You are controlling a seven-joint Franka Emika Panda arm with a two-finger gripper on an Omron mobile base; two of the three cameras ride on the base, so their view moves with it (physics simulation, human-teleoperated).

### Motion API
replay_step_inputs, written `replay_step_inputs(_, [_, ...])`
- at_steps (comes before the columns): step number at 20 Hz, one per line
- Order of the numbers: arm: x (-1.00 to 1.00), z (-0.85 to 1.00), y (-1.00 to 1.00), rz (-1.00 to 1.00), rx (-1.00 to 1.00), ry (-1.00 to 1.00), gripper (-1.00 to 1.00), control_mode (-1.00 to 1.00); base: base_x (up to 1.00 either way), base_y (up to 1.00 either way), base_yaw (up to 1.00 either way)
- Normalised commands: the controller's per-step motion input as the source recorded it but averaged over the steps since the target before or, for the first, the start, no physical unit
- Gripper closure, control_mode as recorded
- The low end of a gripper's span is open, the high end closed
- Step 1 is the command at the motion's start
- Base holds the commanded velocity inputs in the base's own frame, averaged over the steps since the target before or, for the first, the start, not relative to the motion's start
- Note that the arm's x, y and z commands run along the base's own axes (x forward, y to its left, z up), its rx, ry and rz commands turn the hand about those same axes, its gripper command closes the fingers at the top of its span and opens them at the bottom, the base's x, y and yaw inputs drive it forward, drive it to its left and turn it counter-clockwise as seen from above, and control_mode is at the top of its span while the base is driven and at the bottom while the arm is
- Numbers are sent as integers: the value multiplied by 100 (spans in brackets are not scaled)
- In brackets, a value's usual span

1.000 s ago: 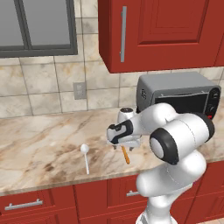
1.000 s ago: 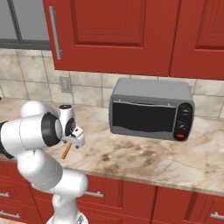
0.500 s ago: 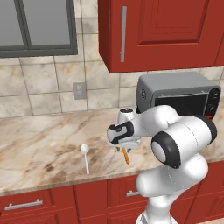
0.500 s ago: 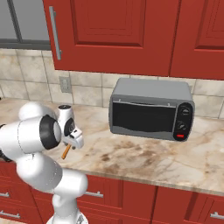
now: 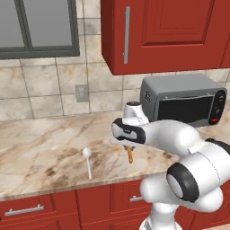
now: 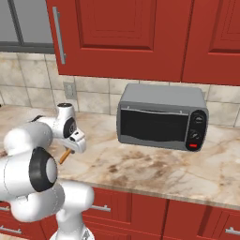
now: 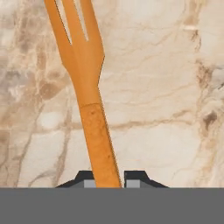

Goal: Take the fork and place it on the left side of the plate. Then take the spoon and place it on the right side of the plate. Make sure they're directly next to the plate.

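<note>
The orange fork (image 7: 87,87) is held just off the marble counter, tines pointing away from the hand. Its handle runs between my gripper's (image 7: 108,180) two dark fingertips, which press against it from both sides. From the left base view the gripper (image 5: 129,146) points down at the counter with the fork (image 5: 130,155) sticking out below it. The right base view shows the fork (image 6: 65,156) under the hand (image 6: 74,140) too. The white spoon (image 5: 87,161) lies on the counter to the left of the fork, apart from the gripper. The plate is out of view.
A grey toaster oven (image 5: 182,99) stands at the back right of the counter (image 5: 40,143), close behind the arm. Red wall cabinets (image 5: 161,31) hang overhead. A wall outlet (image 5: 81,93) sits on the tiled backsplash. Red drawers run below the counter's front edge.
The jaws have closed from wide open onto the fork's handle. The arm has moved and lifted the fork just off the counter.
</note>
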Motion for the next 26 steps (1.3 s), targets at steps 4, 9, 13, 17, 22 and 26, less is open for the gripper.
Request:
replay_step_inputs(4, [-26,100,0,0,1,0,100,-100,0,0,0])
replay_step_inputs(9, [-3,96,0,0,0,0,100,-100,0,0,0])
replay_step_inputs(13, [-14,58,-1,0,0,0,100,-100,0,0,0])
replay_step_inputs(17, [-24,25,-4,0,0,0,100,-100,0,0,0])
replay_step_inputs(22, [-4,9,0,0,0,1,100,-100,0,0,0])
replay_step_inputs(26, [0,0,0,0,0,0,100,-100,0,0,0])
